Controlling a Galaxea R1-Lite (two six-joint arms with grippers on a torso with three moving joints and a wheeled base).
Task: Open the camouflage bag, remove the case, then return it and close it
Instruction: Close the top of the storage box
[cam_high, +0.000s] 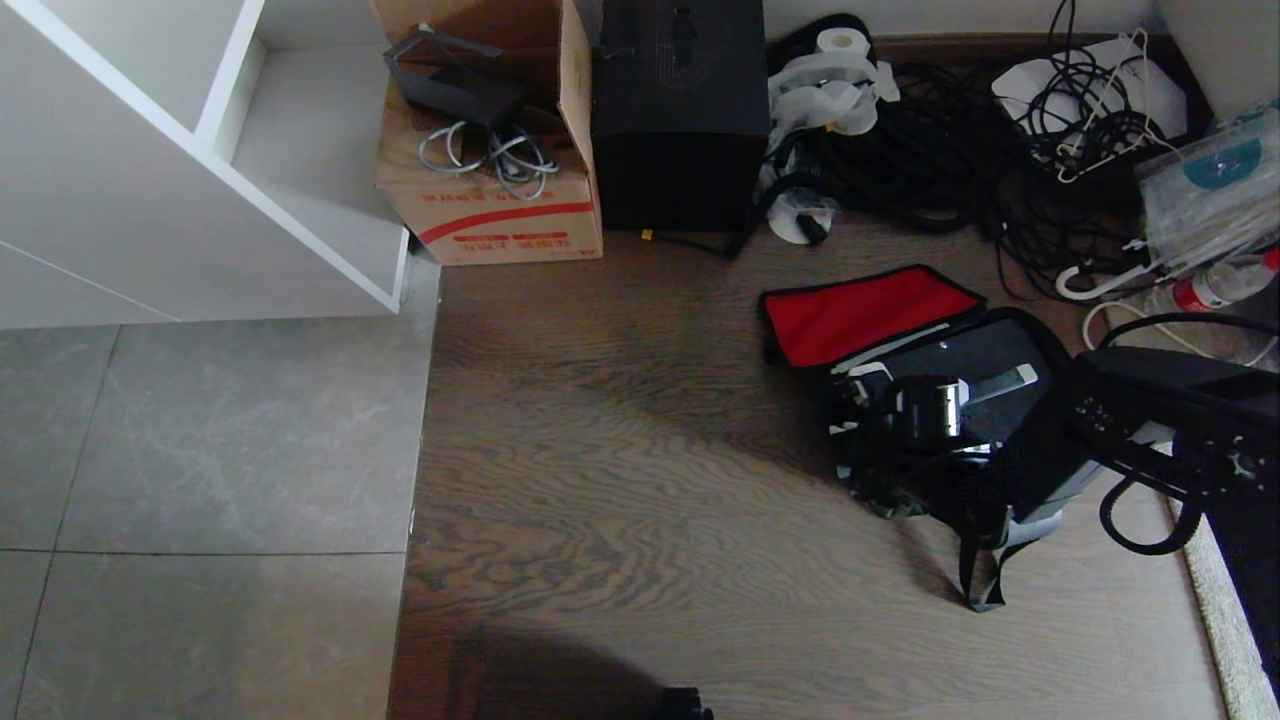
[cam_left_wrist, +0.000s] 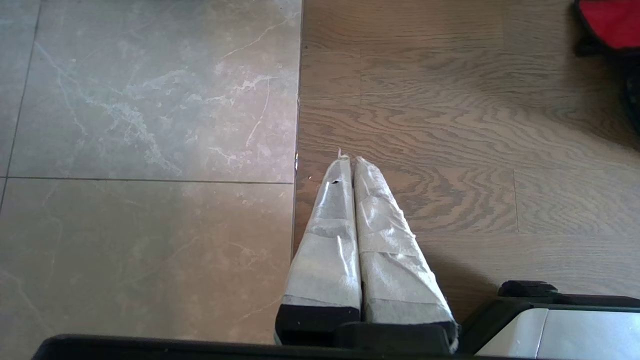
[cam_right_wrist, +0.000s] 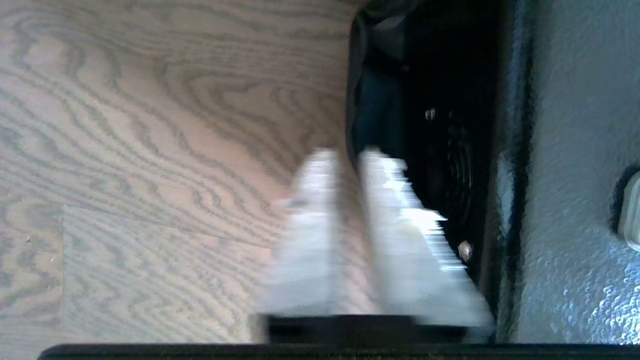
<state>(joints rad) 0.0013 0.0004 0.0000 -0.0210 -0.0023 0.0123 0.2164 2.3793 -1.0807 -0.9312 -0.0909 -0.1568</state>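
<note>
From the head camera I see the wooden floor (cam_high: 620, 450) filling most of the view, with grey tiles (cam_high: 200, 450) from about 7 to 9 o'clock and a white shelf unit (cam_high: 150, 150) at 10 o'clock. At 12 o'clock stand a cardboard box (cam_high: 500, 215) with red stripes and, just beside it, a tall black box (cam_high: 680, 110). A heap of black cables (cam_high: 950, 150) spreads at 1 to 2 o'clock.

The camouflage bag (cam_high: 900, 490) lies on the wood at about 3 o'clock, with its red-lined lid (cam_high: 865, 312) thrown open toward 12 o'clock. Inside it I see the case (cam_high: 985, 355), dark, with a silver handle end showing. My right arm (cam_high: 1180, 410) enters from the 3 o'clock edge and reaches over the bag.

The right gripper (cam_right_wrist: 350, 160) is at the bag's edge. Its white-wrapped fingers (cam_right_wrist: 305, 225) stand a narrow gap apart, and I see nothing between them, though this view is blurred.

The left gripper (cam_left_wrist: 348, 161) hangs above the floor at the seam of tile and wood, its fingers pressed together and holding nothing.
</note>
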